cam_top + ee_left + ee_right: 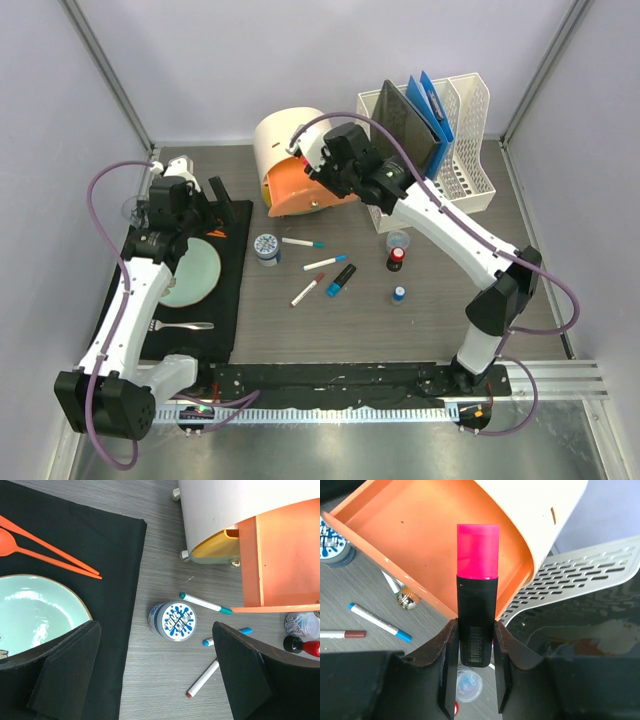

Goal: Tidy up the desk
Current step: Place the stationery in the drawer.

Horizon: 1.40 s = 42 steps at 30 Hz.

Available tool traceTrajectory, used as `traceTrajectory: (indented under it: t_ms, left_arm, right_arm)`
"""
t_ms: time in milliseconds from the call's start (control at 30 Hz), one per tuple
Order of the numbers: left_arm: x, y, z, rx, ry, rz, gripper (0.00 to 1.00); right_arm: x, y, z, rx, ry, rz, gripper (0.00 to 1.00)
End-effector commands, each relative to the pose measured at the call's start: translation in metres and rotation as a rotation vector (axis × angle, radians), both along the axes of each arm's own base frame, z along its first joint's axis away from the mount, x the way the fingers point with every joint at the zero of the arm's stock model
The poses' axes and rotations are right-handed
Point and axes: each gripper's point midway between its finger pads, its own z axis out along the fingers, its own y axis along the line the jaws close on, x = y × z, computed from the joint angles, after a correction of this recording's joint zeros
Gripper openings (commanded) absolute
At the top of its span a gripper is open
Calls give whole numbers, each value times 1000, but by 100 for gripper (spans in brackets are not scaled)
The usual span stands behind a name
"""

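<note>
Desk: a big dark grey-brown wood top (pixel 300 330) with metal rails around it. It fills the middle of the top view.
Desk long side: runs left to right in the top view. The short side runs from the bottom of the frame to the top.
Desk and the jaws: the desk lies flat under both grippers, and neither one touches it.
Left gripper: the left gripper (pixel 160 680) has its jaws wide apart and holds nothing. The two black fingers (pixel 65 670) sit in the lower corners of the left wrist view, with the round tin and pens on the desk between them.
Right gripper: the right gripper (pixel 475 630) is closed on a pink marker (pixel 478 580). A finger presses on each side of the black body.
Pink marker: stands straight up in the right wrist view, pink cap at the top.
Orange drawer: the orange drawer (pixel 435 545) is pulled open from a round white box (pixel 285 140) in the upper middle of the top view. The pink cap shows in front of the drawer's inside.
Black mat: the black mat (pixel 75 530) lies on the left part of the desk.
Plate: a pale green plate (pixel 35 610) sits on the mat, at the left of the left wrist view.
Chopsticks: orange chopsticks (pixel 50 555) lie on the mat, upper left.
Round tin: a blue and white round tin (pixel 173 621) stands on the desk just beside the mat.
White pens: several white pens (pixel 205 602) lie loose on the desk near the tin.
White rack: a white rack (pixel 470 150) stands in the upper right of the top view.
</note>
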Motion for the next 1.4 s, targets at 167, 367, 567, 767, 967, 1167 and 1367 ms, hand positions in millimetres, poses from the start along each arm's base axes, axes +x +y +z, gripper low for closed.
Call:
traceTrajectory:
  t_ms: [167,367,567,767,967,1167,1367]
  left_arm:
    - [6,2,14,15,-53,-1,100]
    - [9,1,9,16,-45,-1,100]
    - [14,1,1,14,-20,2,100]
    - [16,0,2,15,-20,1,100]
    - [17,1,3,16,-22,2,100]
    - [15,1,6,15,-28,2,100]
    - [15,0,1,14,-17,2,100]
  right_arm:
    - [17,8,30,-61,-137,260,1]
    - [34,12,45,37,-102,316,1]
    - [29,28,47,120,-26,351,3]
    - [14,41,51,259,81,353,6]
    - [18,48,44,400,210,200,1]
    - [13,52,24,397,295,194,1]
    - [14,51,11,358,312,202,3]
